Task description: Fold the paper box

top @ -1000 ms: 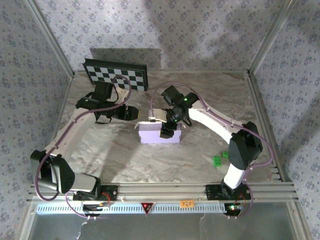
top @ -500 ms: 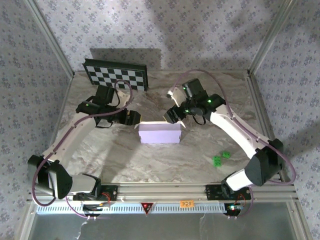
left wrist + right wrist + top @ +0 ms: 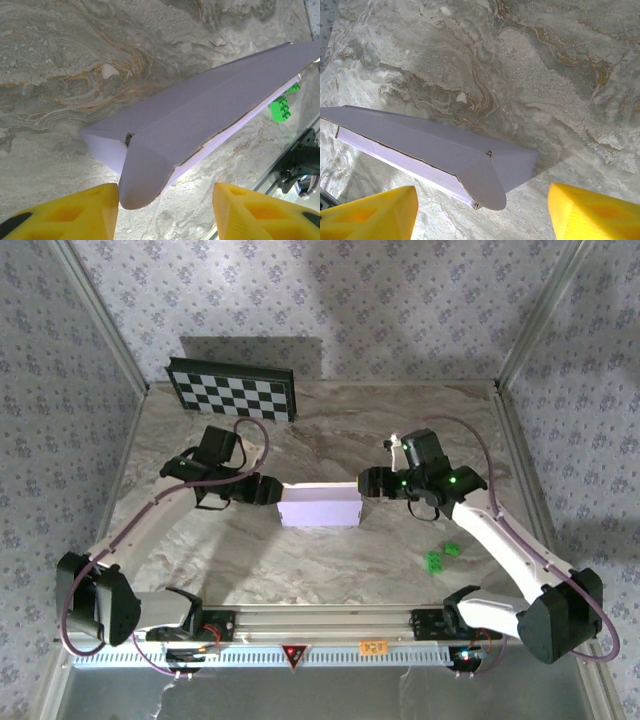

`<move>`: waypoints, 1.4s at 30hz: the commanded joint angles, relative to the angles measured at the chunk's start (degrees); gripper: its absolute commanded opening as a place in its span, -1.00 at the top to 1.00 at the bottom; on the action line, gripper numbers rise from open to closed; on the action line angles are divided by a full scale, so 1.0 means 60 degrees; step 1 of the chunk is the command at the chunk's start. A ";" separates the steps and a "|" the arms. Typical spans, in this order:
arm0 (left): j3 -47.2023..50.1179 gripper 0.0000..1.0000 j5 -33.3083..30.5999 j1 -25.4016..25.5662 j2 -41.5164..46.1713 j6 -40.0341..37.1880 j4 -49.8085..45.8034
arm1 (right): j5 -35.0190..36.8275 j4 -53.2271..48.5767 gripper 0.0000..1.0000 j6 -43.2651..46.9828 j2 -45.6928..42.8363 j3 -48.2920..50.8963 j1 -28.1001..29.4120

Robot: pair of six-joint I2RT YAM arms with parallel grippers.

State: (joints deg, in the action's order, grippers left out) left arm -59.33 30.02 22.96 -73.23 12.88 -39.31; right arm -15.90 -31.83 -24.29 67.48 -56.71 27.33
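Note:
The paper box is a small pale-lavender folded box lying flat at mid-table. My left gripper sits at its left end and my right gripper at its right end, both raised above the table and pointing at the box. In the left wrist view the box runs away from me. Its rounded side flap sticks out between my yellow fingers, close against the left one. My left gripper is open. In the right wrist view the other end's flap juts out of the box between the open right gripper's fingers, touching neither.
A black-and-white checkerboard panel leans at the back left. Two small green bricks lie on the marble to the right of the box, one seen past it. Metal frame posts and a front rail border the table.
My right arm has swung off the box top to its right end and risen a little. My left gripper has moved toward the front, up to the box's left end.

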 commanded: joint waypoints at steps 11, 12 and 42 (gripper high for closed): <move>0.0191 0.10 -0.0217 0.0148 -0.0172 0.0782 0.0783 | -0.0323 0.0945 -0.11 -0.0433 0.0842 0.0404 0.0220; 0.0232 0.12 -0.0214 0.0151 -0.0172 0.0797 0.0780 | -0.0323 0.0969 -0.08 -0.0420 0.0887 0.0419 0.0220; 0.0585 0.70 -0.0773 0.0274 -0.0509 0.0812 0.0124 | -0.0095 0.0997 0.58 -0.0389 0.1016 0.1050 0.0293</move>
State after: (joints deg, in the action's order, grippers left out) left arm -56.40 28.60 24.40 -75.22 17.47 -34.83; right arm -17.78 -22.79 -26.57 73.14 -52.31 28.82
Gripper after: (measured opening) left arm 0.163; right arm 0.221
